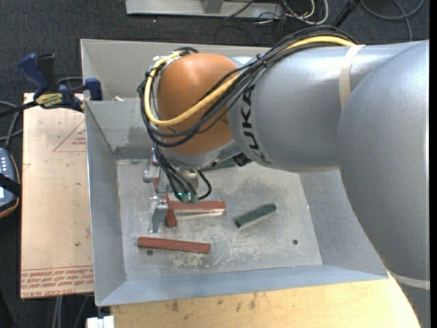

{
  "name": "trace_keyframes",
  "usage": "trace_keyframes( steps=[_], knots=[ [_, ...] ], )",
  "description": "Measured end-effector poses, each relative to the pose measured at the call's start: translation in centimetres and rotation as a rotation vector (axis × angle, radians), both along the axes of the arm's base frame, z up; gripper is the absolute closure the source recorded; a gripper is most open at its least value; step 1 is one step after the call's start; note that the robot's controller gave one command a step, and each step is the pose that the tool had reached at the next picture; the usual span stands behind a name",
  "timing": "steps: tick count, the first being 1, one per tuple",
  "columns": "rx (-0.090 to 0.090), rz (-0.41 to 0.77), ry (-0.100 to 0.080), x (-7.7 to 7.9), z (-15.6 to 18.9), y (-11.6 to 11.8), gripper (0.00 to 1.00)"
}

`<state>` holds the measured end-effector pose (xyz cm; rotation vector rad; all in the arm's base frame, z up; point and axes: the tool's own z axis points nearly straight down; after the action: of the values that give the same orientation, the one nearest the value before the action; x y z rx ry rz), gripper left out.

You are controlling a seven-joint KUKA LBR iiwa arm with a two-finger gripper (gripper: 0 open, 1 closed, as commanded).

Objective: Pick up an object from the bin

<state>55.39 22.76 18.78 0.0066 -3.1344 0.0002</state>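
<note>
Closest to you was the robot's big grey metal arm link (341,108), coming in from the R and covering much of the bin's R side. At its wrist sat a rounded orange cover (194,101), w/ yellow and black cables (164,125) looped round it. Below the cover the end effector (160,214) reached down close to the floor of the grey metal bin (106,203), in its L-centre part. You couldn't tell from this angle whether the end effector was apart or together, as the wrist hid most of it.

Right at the end effector lay a short reddish-brown bar w/ a pale long face (201,210), approx crosswise in the bin. Its L end was touching or just beside the end effector; which one couldn't be made out, nor whether it was gripped. Nearer the front wall lay a longer flat reddish-brown stick (174,244), also crosswise and apart from the end effector. To the R of the bar, near but not touching it, lay a small dark green rectangular block (255,215), tilted w/ its R end toward the back. Pale dust and scuffs marked the bin floor round all three.
</note>
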Motion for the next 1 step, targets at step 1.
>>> trace_keyframes(
  steps=[1],
  knots=[
    [0.001, -0.002, -0.004, 0.10, 0.28, -0.06, 0.00]
  ],
)
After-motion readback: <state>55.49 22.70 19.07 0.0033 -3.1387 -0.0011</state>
